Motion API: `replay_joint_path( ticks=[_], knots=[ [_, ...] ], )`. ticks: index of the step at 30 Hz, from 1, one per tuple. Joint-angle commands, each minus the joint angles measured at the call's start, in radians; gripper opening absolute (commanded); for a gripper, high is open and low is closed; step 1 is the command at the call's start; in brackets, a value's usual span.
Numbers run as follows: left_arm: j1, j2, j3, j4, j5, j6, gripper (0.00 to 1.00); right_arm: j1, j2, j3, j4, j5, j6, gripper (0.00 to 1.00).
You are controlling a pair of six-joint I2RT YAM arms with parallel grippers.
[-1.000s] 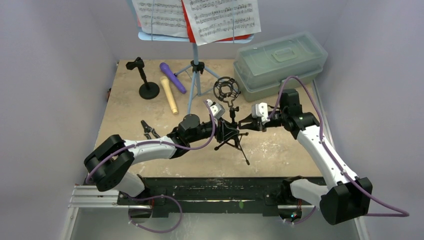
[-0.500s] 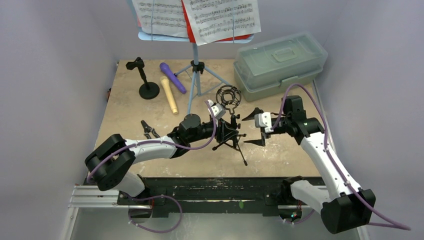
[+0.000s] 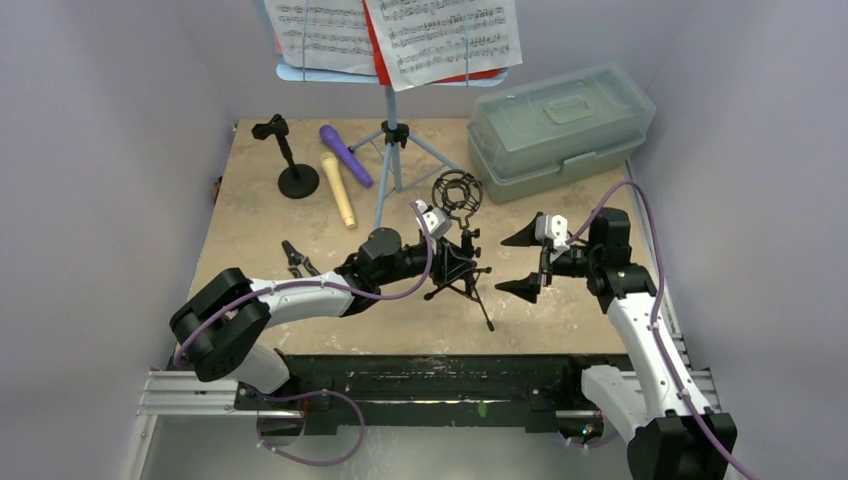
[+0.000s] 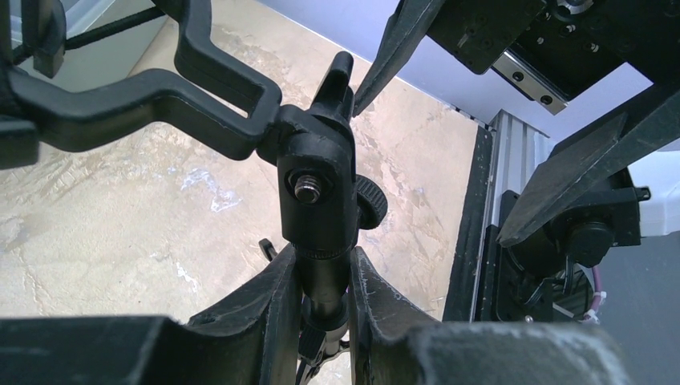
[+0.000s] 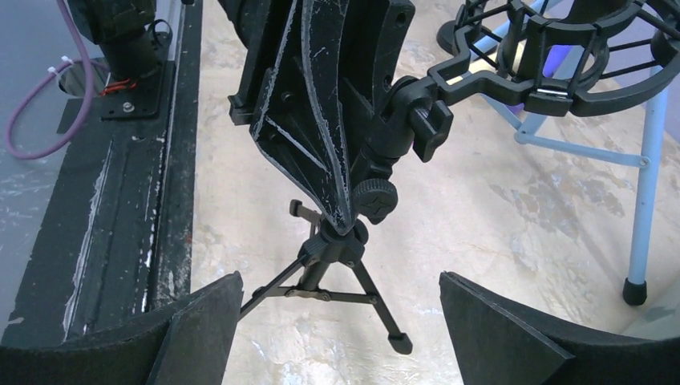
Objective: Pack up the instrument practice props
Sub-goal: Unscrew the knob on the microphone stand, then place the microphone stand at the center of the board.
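The black tripod mic holder with ring (image 3: 457, 192) stands mid-table. My left gripper (image 3: 450, 262) is shut on its stem just under the tilt joint (image 4: 317, 184), pads pressed to both sides. My right gripper (image 3: 522, 263) hangs open just right of the holder, apart from it, with the tripod legs (image 5: 345, 249) ahead of its spread fingers. At the back left are the round-base mic holder (image 3: 290, 165), purple microphone (image 3: 345, 155) and tan microphone (image 3: 339, 190). The pale-blue music rack (image 3: 392, 130) carries sheet-music pages (image 3: 400, 35).
A translucent grey-green lidded box (image 3: 555, 125) sits shut at the back right. A small black clip-like piece (image 3: 295, 260) lies beside my left forearm. The rack's blue legs (image 5: 645, 208) stand close behind the tripod holder.
My right gripper has opened wide and drawn back to the right, away from the tripod holder. The left gripper has kept its hold on the stem.
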Motion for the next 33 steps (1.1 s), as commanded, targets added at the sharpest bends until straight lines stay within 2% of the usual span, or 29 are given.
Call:
replay_joint_path(
  ticks=[1,22,28,33],
  knots=[
    [0.002,-0.049,0.048,0.084,-0.009,0.037,0.0,-0.017,-0.024,-0.024,0.091,-0.028,0.094,0.96],
    [0.002,-0.126,0.045,-0.004,0.0,0.191,0.0,-0.044,-0.042,-0.041,0.101,0.014,0.1,0.99],
    [0.001,-0.185,0.055,-0.116,0.026,0.319,0.0,-0.045,-0.047,-0.04,0.087,0.076,0.083,0.99],
    [0.001,-0.257,0.069,-0.238,0.009,0.451,0.0,-0.045,-0.056,-0.028,0.004,0.145,-0.032,0.99]
  ],
)
